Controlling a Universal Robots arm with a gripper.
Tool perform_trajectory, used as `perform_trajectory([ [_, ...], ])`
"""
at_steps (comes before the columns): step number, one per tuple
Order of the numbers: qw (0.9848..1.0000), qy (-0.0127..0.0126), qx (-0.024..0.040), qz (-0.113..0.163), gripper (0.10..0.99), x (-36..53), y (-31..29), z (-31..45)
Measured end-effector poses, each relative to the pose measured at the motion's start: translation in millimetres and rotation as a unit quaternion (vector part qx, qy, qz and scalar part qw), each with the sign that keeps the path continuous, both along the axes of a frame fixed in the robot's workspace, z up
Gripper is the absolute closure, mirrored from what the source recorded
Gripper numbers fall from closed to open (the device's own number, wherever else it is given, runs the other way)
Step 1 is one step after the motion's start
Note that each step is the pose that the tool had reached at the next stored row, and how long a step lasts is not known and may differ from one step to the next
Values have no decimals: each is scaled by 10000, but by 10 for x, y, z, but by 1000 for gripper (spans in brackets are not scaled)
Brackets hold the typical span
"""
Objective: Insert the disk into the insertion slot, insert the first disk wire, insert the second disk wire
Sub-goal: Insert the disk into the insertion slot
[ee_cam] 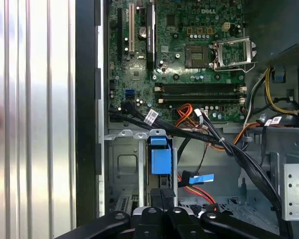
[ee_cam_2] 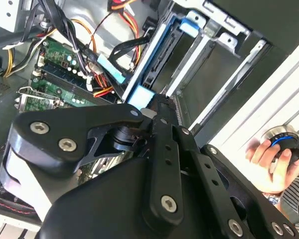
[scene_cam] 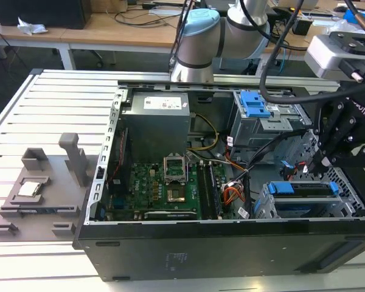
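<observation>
Grey fixture tray [scene_cam: 30, 201] is sitting at the exterior view's left, out of the way. Open computer case [scene_cam: 170, 255] is lying on its side, bays facing up for access. Toward the right, the disk [ee_cam: 160, 160] is sitting edge-on in the insertion slot [ee_cam: 120, 164]. The gripper [ee_cam: 162, 194] is hovering at its end with jaws clenched on nothing, probably for pushing; contact unclear. Slatted metal table [scene_cam: 61, 103] underneath, wooden desks [scene_cam: 109, 27] behind.

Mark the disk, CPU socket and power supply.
Disk [ee_cam: 160, 160]: first wrist view, on its blue carrier end.
CPU socket [ee_cam: 197, 56]: first wrist view, on the dark socket square.
Power supply [scene_cam: 156, 131]: exterior view, on its grey face.
</observation>
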State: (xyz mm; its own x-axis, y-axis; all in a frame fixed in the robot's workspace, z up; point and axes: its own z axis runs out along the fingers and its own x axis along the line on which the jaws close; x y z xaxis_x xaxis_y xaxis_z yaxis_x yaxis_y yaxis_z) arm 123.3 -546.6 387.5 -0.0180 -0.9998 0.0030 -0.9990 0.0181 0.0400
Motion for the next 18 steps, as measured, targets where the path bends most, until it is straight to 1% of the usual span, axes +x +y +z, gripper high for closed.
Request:
perform_trajectory([
  [2,10000,0,1,-1,980,5,0,-8],
  [6,10000,1,-1,-1,980,6,0,-105],
  [13,10000,1,0,-1,980,6,0,-217],
  [16,10000,1,-1,-1,980,6,0,-246],
  [18,10000,1,-1,-1,980,6,-1,-249],
])
